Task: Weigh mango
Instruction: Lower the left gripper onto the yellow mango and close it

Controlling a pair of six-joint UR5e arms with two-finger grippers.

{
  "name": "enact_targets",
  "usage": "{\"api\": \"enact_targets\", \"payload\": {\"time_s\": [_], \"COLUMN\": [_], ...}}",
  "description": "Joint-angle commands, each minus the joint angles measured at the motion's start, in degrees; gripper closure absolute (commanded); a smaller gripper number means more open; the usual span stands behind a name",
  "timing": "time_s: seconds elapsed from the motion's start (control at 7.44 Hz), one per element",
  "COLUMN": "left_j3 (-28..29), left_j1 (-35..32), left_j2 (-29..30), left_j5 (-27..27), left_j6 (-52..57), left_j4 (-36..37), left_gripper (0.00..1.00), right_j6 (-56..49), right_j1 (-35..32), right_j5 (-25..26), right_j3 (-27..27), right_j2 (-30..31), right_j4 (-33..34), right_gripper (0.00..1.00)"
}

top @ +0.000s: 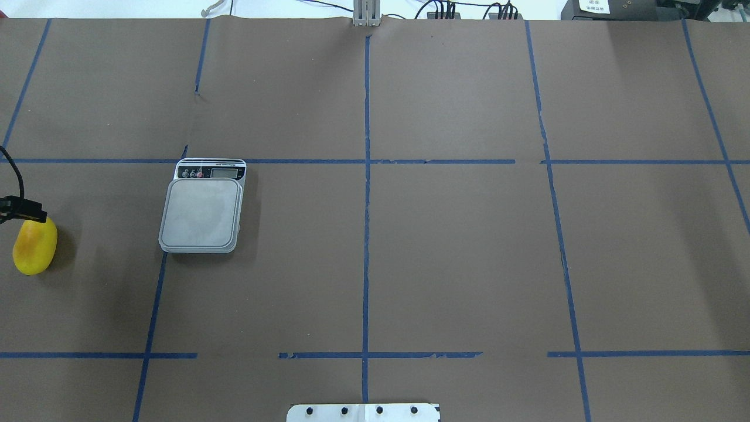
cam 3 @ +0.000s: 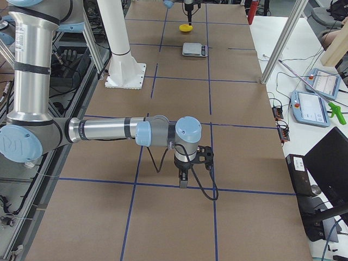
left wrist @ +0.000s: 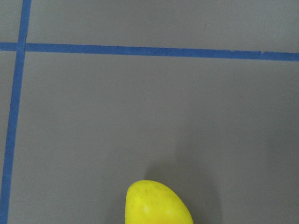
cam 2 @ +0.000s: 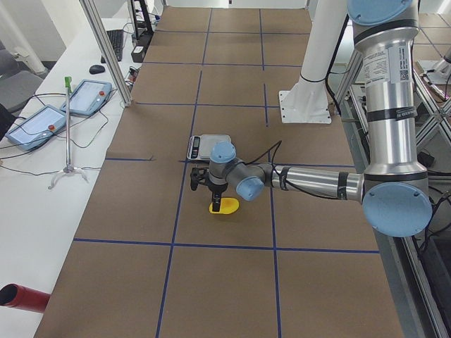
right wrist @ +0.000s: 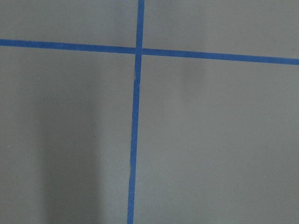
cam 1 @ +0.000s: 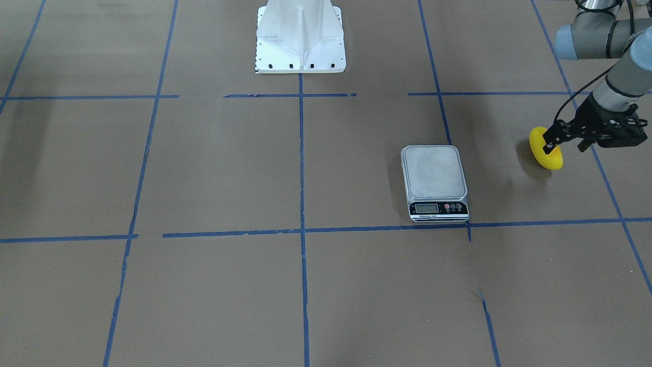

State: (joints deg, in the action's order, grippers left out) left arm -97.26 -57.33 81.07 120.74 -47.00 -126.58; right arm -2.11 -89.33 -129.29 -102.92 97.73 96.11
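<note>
Hovering spread and empty, the left gripper [cam 1: 565, 145] holds its fingertips [cam 1: 548, 147] just above the mango [cam 1: 552, 159], which lies on the table [cam 1: 356, 285] below them, well apart from the scale [cam 1: 433, 173]. Glossy and rounded, it is probably light, stiff and slippery, so pinch across its narrow middle. Whether the right gripper's [cam 3: 184, 178] fingers are spread or closed, I cannot tell.

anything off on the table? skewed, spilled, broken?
Nothing spilled or damaged. The scale sits slightly skewed to the blue tape grid, its platform bare and faintly smudged. The mango lies on the table beside it, apart. The grid's lines have a few gaps.
</note>
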Motion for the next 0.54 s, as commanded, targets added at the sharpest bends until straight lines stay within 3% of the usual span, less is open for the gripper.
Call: {"api": "enact_targets", "payload": {"time_s": [0.0, 0.4], "left_j3": [1.9, 2.9], "left_j1": [2.2, 5.1], "left_j2": [0.1, 0.1], "left_j5": [0.0, 0.3], "left_j6": [0.2, 0.0], "left_j4": [-1.7, -1.7], "left_gripper": [0.0, 0.01], "right_j6": [0.0, 0.0], "right_j1": [0.0, -0.1], "right_j5": [0.0, 0.0], "right_j3": [0.0, 0.0], "right_j2": [0.0, 0.0], "right_j4": [0.0, 0.0], "right_gripper": [0.0, 0.0]}}
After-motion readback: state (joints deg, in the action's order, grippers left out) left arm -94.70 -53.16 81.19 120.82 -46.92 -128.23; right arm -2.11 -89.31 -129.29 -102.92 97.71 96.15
